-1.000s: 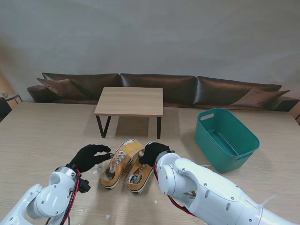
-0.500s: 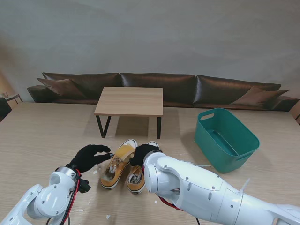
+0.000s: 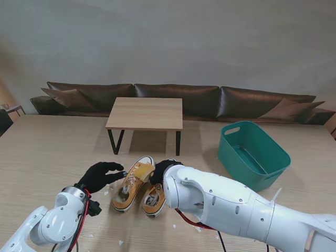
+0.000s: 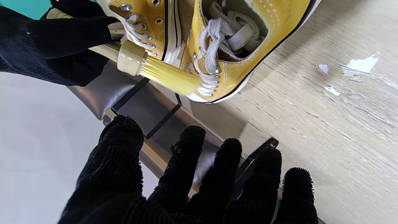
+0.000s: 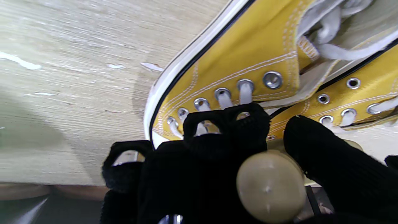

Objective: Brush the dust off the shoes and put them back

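Observation:
Two yellow canvas shoes with white laces lie side by side on the table, the left shoe (image 3: 130,185) and the right shoe (image 3: 153,197). My right hand (image 3: 164,169), in a black glove, is shut on a brush (image 4: 132,57) with a cream handle (image 5: 270,185). Its yellow bristles (image 4: 171,76) rest on the laces near the toe of the left shoe (image 4: 242,56). My left hand (image 3: 100,176) hovers just left of that shoe, fingers (image 4: 186,174) spread and holding nothing. In the right wrist view parts of both shoes show.
Small white scraps (image 4: 360,65) lie on the wooden table top around the shoes. A low wooden side table (image 3: 145,113) stands beyond them. A teal plastic basket (image 3: 252,155) sits at the right. A dark sofa (image 3: 173,97) runs along the wall.
My right hand has carried the brush a little leftward, over the left shoe's toe, and its forearm has swung across. The left hand has stayed put.

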`<state>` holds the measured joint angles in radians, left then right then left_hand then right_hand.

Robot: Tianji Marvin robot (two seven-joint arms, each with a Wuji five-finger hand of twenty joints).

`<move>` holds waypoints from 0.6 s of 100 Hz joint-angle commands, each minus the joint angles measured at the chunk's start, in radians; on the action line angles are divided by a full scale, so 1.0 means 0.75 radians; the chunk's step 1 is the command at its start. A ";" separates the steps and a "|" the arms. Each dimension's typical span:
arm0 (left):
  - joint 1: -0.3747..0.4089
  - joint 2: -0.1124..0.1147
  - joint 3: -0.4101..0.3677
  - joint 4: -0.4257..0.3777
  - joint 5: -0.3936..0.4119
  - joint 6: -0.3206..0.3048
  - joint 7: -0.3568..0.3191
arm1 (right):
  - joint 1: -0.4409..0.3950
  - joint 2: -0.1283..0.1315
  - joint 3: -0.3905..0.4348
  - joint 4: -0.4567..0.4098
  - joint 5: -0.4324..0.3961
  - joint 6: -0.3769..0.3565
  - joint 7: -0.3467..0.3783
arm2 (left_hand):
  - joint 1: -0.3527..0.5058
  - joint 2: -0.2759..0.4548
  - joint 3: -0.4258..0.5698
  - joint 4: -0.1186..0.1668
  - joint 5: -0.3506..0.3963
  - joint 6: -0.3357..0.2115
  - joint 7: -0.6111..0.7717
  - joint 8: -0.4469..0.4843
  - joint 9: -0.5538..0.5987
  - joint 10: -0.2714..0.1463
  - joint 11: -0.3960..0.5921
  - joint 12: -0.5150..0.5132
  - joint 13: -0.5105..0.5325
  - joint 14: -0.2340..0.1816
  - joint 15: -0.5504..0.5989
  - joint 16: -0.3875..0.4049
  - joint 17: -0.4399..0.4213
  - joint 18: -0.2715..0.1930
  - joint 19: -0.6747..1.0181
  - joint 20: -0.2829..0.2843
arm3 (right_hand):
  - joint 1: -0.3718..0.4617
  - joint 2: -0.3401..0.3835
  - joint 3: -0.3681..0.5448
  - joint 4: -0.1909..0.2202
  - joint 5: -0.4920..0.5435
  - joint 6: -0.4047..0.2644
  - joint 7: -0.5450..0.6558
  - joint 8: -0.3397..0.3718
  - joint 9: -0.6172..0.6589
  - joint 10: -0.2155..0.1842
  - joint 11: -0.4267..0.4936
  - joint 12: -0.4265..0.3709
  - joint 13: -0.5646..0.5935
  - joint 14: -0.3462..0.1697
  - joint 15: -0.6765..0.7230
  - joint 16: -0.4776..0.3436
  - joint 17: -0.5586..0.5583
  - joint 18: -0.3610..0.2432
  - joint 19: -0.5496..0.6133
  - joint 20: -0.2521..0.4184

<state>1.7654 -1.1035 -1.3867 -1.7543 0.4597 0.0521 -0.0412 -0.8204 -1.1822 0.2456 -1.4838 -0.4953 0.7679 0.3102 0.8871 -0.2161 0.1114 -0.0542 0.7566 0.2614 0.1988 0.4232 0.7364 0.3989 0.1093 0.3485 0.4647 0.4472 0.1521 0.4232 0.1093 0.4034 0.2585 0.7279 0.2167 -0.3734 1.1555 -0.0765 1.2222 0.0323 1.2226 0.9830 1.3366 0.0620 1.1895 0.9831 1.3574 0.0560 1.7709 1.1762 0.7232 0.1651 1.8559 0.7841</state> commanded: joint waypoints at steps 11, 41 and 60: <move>0.002 -0.006 -0.001 -0.006 -0.007 0.001 -0.031 | 0.040 0.038 -0.016 -0.017 -0.006 -0.006 0.067 | 0.001 0.022 0.005 0.043 0.014 0.015 -0.005 0.001 -0.017 0.012 -0.004 0.005 -0.047 -0.003 -0.030 -0.003 -0.023 0.000 -0.037 0.019 | 0.049 0.103 0.066 0.018 0.157 0.166 -0.008 0.003 0.146 0.057 0.174 0.034 -0.056 -0.226 0.071 -0.016 0.632 -0.043 0.304 -0.027; 0.002 -0.006 -0.001 -0.005 -0.006 0.003 -0.028 | 0.046 0.106 0.022 -0.081 -0.055 -0.033 0.137 | 0.004 0.024 0.005 0.043 0.014 0.022 -0.005 0.001 -0.017 0.013 -0.005 0.004 -0.046 -0.002 -0.029 -0.003 -0.022 -0.002 -0.037 0.019 | 0.048 0.106 0.061 0.020 0.156 0.160 -0.016 0.005 0.146 0.055 0.170 0.035 -0.055 -0.230 0.070 -0.020 0.632 -0.050 0.299 -0.030; 0.001 -0.005 -0.001 -0.004 -0.005 0.000 -0.031 | -0.021 0.129 0.119 -0.157 -0.113 -0.040 0.138 | 0.004 0.025 0.005 0.043 0.016 0.022 -0.004 0.002 -0.014 0.016 -0.004 0.005 -0.042 0.000 -0.028 -0.002 -0.022 0.001 -0.037 0.019 | 0.049 0.104 0.063 0.020 0.156 0.162 -0.017 0.008 0.146 0.055 0.170 0.036 -0.055 -0.228 0.071 -0.021 0.632 -0.051 0.299 -0.031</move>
<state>1.7647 -1.1033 -1.3867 -1.7535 0.4582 0.0517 -0.0435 -0.8178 -1.0871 0.3231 -1.5780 -0.5730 0.7409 0.4098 0.8871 -0.2161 0.1114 -0.0542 0.7582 0.2753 0.1988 0.4232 0.7365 0.3989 0.1093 0.3485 0.4647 0.4472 0.1520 0.4232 0.1093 0.4034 0.2585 0.7281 0.2167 -0.3734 1.1555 -0.0765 1.2222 0.0323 1.2224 0.9832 1.3367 0.0620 1.1895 0.9831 1.3574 0.0560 1.7709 1.1684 0.7232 0.1651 1.8560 0.7832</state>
